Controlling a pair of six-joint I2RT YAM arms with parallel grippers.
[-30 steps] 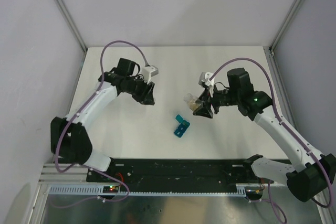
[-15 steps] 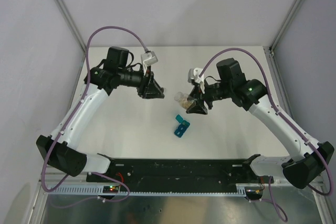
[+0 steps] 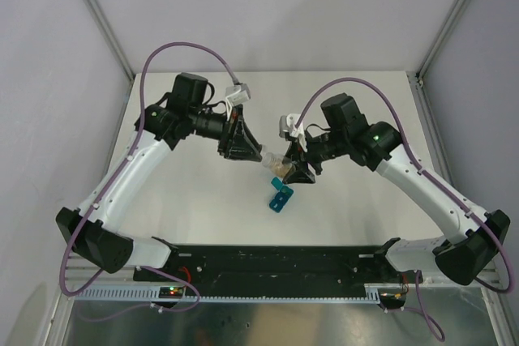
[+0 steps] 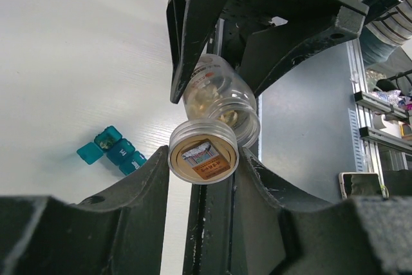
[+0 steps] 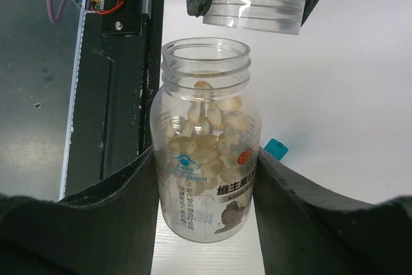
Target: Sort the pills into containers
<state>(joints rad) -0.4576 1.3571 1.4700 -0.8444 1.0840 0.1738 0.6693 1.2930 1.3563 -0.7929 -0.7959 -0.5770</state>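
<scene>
A clear bottle point(image 5: 206, 159) of pale yellow pills point(image 5: 209, 123) is held in my right gripper point(image 5: 206, 181), its mouth open. My left gripper point(image 4: 203, 159) is shut on the bottle's round lid point(image 4: 203, 154), which sits just off the mouth; the lid also shows in the right wrist view point(image 5: 253, 8). In the top view the left gripper point(image 3: 263, 155) and the right gripper point(image 3: 285, 169) meet at the bottle point(image 3: 278, 164) above mid-table. The teal containers strip point(image 3: 280, 195) lies on the table just below them, one lid open point(image 4: 112, 151).
The white table point(image 3: 186, 192) ends in a black rail point(image 3: 276, 261) at the near edge. Grey walls with metal posts point(image 3: 101, 18) enclose the back and sides.
Both arms have swung inward to the middle. The right gripper brought the bottle left, and the left gripper closed on its lid.
</scene>
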